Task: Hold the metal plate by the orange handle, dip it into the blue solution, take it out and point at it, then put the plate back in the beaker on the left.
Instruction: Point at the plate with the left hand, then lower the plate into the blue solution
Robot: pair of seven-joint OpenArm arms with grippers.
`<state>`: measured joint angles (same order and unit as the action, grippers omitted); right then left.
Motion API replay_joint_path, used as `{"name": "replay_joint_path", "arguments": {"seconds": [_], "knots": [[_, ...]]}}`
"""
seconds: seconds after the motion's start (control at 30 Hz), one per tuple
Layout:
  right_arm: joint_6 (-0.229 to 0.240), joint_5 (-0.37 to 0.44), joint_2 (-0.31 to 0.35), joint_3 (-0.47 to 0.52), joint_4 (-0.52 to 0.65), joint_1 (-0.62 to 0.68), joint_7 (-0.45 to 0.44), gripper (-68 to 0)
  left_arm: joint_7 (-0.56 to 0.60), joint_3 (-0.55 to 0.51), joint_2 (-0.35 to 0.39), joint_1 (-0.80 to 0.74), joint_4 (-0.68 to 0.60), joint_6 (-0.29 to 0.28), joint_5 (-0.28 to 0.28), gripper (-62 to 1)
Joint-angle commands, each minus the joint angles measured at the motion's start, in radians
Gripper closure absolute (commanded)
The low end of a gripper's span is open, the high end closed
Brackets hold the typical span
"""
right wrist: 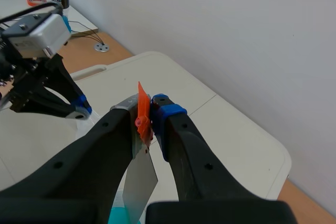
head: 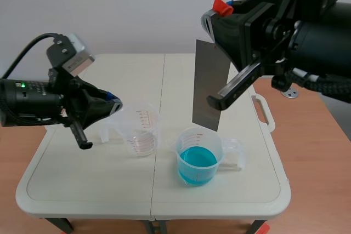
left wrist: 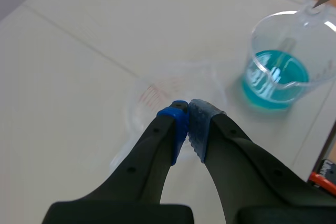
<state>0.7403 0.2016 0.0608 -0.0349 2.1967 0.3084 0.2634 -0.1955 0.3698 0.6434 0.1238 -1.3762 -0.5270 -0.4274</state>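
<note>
Closest in, the beaker of blue solution (head: 198,160) is sitting at the front of the worktop (head: 82,179), with the empty beaker (head: 141,134) standing just beside it on the left. The right jaws are pinching the orange handle (right wrist: 143,113). The metal plate (head: 210,85) is hanging from it above the beaker of blue solution, with its lower edge seemingly just over the rim and clear of the liquid. The left jaws are pressed together on nothing and are hovering just over the empty beaker's rim.

Trouble is looking likeliest at that rim. The metal plate is dangling long from a small clip held at its very top, so a quick move could be setting it swinging. A corner catching the light plastic wall could be tipping the beaker and spilling the solution. The orange handle could also be twisting or slipping in the grip if the plate drags. For the return, the left jaws are crowding the empty beaker's mouth, so the plate is risking a knock against them. A wet plate would also be dripping blue onto the worktop on the way.
</note>
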Motion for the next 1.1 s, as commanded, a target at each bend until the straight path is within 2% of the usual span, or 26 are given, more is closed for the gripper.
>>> {"name": "replay_joint_path", "arguments": {"seconds": [0.0,0.3,0.47,0.73,0.87,1.07], "knots": [[0.005,0.011,0.000,-0.003,0.018,-0.009,-0.015,-1.5,0.042,-0.035,0.046,-0.027,-0.013,0.013,-0.009,-1.8],[0.005,0.011,0.000,-0.003,-0.007,-0.009,-0.016,-1.5,0.230,-0.254,0.275,-0.281,-0.013,0.094,-0.010,-1.8],[0.005,0.011,0.000,-0.003,-0.035,-0.009,-0.023,-1.5,0.259,-0.393,0.355,-0.485,-0.013,0.145,-0.009,-1.8],[0.005,0.011,0.000,-0.003,-0.096,-0.010,-0.045,-1.5,0.258,-0.570,0.371,-0.797,-0.013,0.224,-0.008,-1.8],[0.005,0.011,0.000,-0.003,-0.135,-0.013,-0.061,-1.5,0.259,-0.615,0.358,-0.922,-0.012,0.229,-0.005,-1.8],[0.005,0.010,0.000,-0.003,-0.202,-0.031,-0.075,-1.5,0.251,-0.630,0.293,-1.038,-0.012,0.230,0.018,-1.9]]}}
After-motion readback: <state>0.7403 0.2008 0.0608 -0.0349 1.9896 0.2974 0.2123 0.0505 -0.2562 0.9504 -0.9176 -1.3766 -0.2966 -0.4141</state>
